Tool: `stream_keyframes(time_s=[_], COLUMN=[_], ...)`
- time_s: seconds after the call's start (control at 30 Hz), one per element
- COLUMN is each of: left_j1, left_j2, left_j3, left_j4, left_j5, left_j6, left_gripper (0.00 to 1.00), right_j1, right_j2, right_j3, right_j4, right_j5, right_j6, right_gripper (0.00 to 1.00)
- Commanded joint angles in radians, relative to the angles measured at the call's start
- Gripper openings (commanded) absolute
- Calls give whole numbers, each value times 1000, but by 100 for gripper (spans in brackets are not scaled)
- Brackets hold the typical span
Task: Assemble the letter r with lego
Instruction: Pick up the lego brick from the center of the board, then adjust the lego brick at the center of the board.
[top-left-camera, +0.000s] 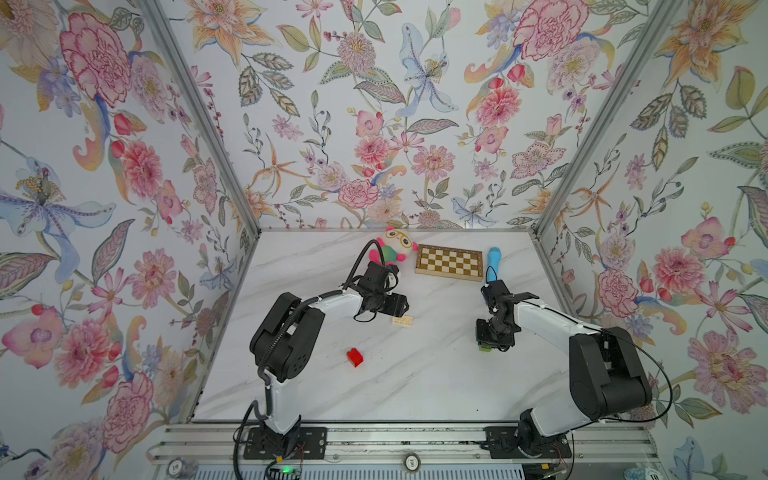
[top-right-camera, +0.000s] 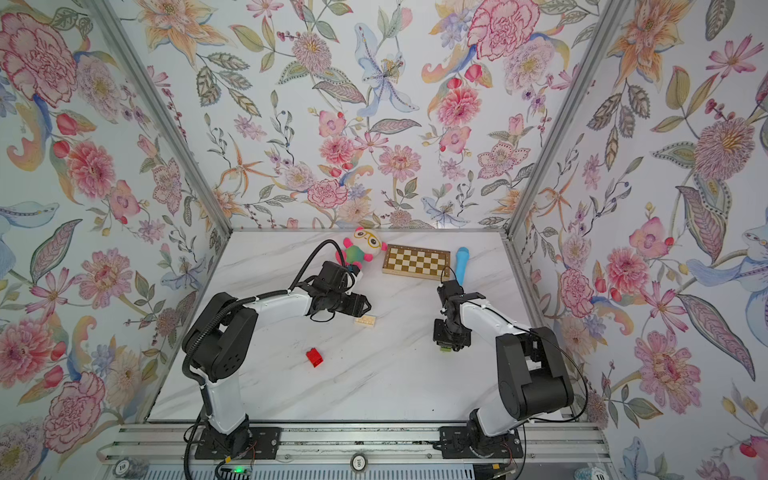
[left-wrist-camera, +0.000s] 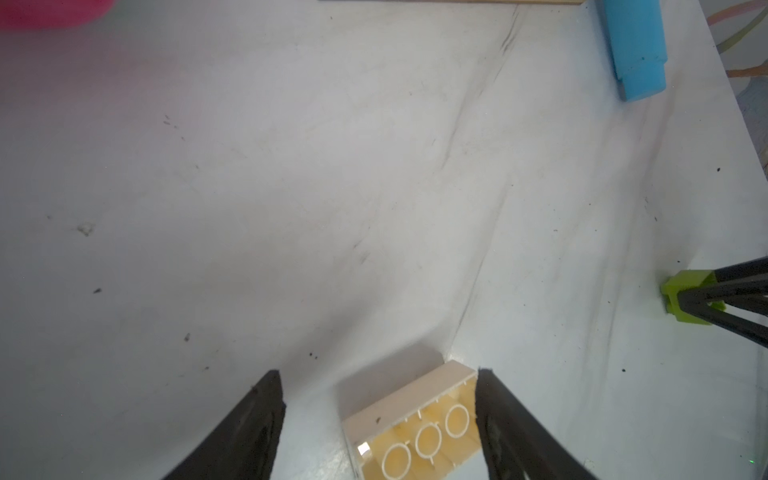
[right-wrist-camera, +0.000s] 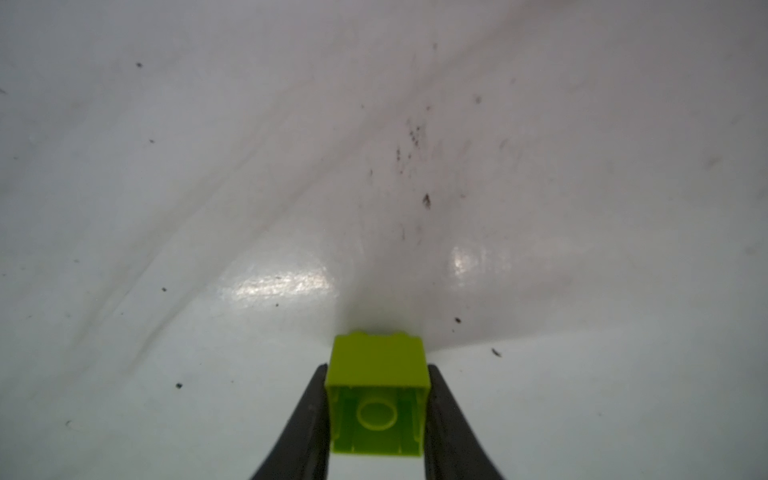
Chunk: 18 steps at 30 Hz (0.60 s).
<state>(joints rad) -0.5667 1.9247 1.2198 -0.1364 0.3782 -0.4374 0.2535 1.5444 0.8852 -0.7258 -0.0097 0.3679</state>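
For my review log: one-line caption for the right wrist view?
Right hand shut on the lime green brick, underside toward camera, over white tabletop.

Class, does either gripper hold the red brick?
No, the red brick lies alone on the table, with nothing touching it.

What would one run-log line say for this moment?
right pincer: shut on lime brick | left pincer: open, near cream brick | red brick: loose on table
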Motion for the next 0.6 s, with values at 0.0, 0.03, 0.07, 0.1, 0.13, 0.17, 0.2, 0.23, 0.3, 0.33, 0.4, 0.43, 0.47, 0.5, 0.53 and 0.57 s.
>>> stream_keyframes(time_s=[0.0, 0.03, 0.07, 0.1, 0.13, 0.17, 0.2, 0.23, 0.3, 0.33, 0.4, 0.43, 0.47, 0.5, 0.53, 0.57], left_j1=[29, 33, 36, 36, 36, 36, 35, 34, 33, 31, 23, 18, 13, 10, 8, 5], left_j2=[11, 13, 16, 19, 21, 19, 19, 19, 28, 34, 33, 28, 27, 26, 26, 28], left_j3=[49, 52, 53, 51, 46, 33, 23, 20, 29, 37, 51, 51, 52, 53, 50, 49], left_j4=[-72, -82, -93, -100, -103, -97, -92, -94, -114, -124, -154, -164, -173, -184, -190, -196], left_j5=[-46, -54, -59, -62, -62, -59, -57, -70, -89, -97, -130, -148, -170, -190, -200, -209], left_j6=[22, 21, 20, 22, 18, 13, 14, 13, 18, 23, 34, 40, 44, 48, 52, 55], left_gripper=[73, 72, 71, 70, 68, 68, 67, 66, 65, 64, 64, 63, 63, 62, 62, 62], right_j1=[17, 24, 33, 39, 46, 56, 62, 69, 80, 84, 89, 91, 93, 94, 95, 95], right_j2=[-46, -53, -57, -61, -64, -66, -69, -70, -72, -72, -71, -70, -71, -72, -74, -76], right_j3=[58, 72, 87, 99, 111, 123, 131, 139, 151, 156, 164, 168, 171, 174, 177, 180], right_j4=[-63, -73, -84, -91, -99, -105, -109, -111, -116, -120, -124, -129, -132, -133, -133, -133], right_j5=[-7, -7, -6, -4, -3, -1, 1, 5, 2, 3, 4, 6, 9, 8, 9, 10], right_j6=[16, 19, 23, 27, 30, 35, 38, 41, 48, 48, 49, 48, 48, 49, 49, 49], right_gripper=[31, 31, 31, 31, 31, 31, 31, 31, 31, 31, 31, 31, 31, 31, 31, 31])
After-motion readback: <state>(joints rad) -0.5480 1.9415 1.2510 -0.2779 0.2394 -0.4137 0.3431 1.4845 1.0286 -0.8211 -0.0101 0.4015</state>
